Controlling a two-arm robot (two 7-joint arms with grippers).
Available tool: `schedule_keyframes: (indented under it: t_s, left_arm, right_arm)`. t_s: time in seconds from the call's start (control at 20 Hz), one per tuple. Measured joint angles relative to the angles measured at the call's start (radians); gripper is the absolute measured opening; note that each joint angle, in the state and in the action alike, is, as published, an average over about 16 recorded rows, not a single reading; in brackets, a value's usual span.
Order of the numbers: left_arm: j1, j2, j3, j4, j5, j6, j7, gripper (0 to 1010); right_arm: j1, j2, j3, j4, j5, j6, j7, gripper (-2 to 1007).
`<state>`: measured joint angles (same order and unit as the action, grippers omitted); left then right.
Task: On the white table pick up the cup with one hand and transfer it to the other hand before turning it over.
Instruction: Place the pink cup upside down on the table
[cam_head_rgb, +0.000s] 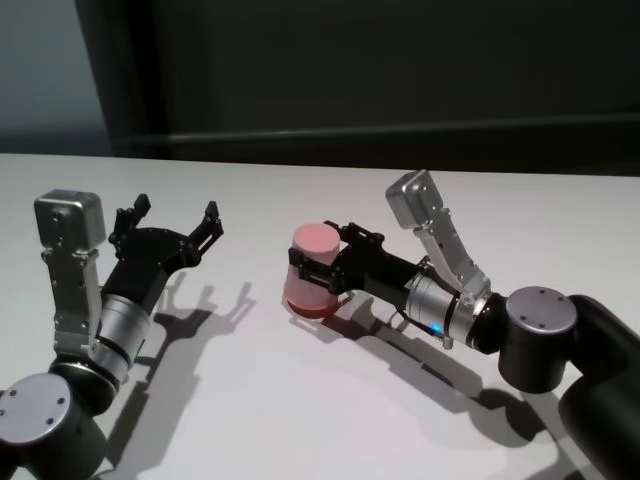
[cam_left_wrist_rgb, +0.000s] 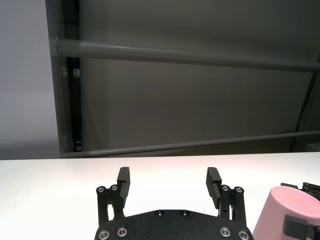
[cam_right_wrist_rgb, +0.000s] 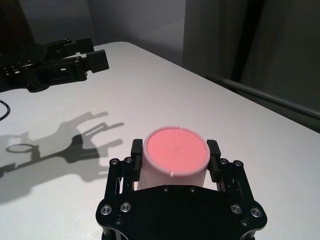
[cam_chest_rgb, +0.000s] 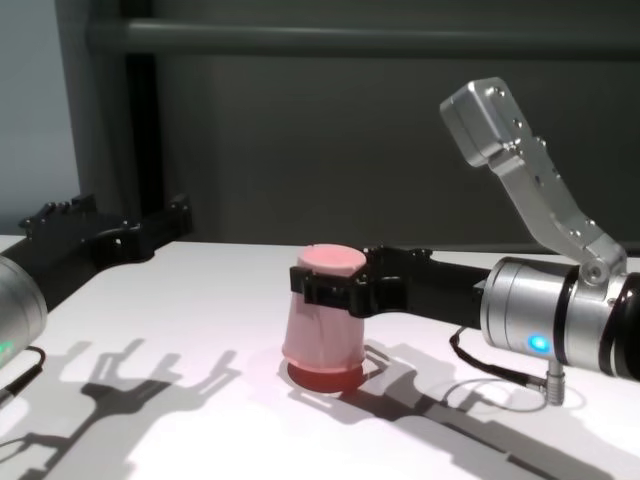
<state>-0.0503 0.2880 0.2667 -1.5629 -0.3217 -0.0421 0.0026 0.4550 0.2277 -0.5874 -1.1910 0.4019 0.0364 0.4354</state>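
Note:
The pink cup (cam_head_rgb: 312, 272) is upside down, closed base up and wider rim down, just above the white table (cam_head_rgb: 300, 400) near its middle. My right gripper (cam_head_rgb: 326, 256) is shut on the cup, one finger on each side, as the right wrist view shows (cam_right_wrist_rgb: 175, 150). The chest view shows the cup (cam_chest_rgb: 325, 315) with a reddish shadow right under its rim. My left gripper (cam_head_rgb: 176, 212) is open and empty to the left of the cup, apart from it. In the left wrist view its fingers (cam_left_wrist_rgb: 123, 176) are spread, and the cup (cam_left_wrist_rgb: 287, 210) shows at the edge.
A dark wall with horizontal rails (cam_left_wrist_rgb: 175, 55) runs behind the table's far edge. The arms' shadows (cam_chest_rgb: 150, 380) fall on the tabletop. No other objects are on the table.

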Motion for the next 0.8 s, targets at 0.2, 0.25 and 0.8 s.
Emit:
schedule_keyframes:
  t_s: [0.2, 0.25, 0.8]
  left_arm:
    - [0.000, 0.000, 0.000, 0.000, 0.000, 0.000, 0.000, 1003]
    - [0.000, 0.000, 0.000, 0.000, 0.000, 0.000, 0.000, 1003]
    - [0.000, 0.000, 0.000, 0.000, 0.000, 0.000, 0.000, 1003]
  right_arm:
    - [-0.003, -0.007, 0.008, 0.006, -0.003, 0.004, 0.006, 744]
    - [-0.003, -0.009, 0.010, 0.008, -0.004, 0.005, 0.007, 749]
    - [-0.006, -0.033, 0.033, 0.030, -0.025, 0.013, 0.007, 907]
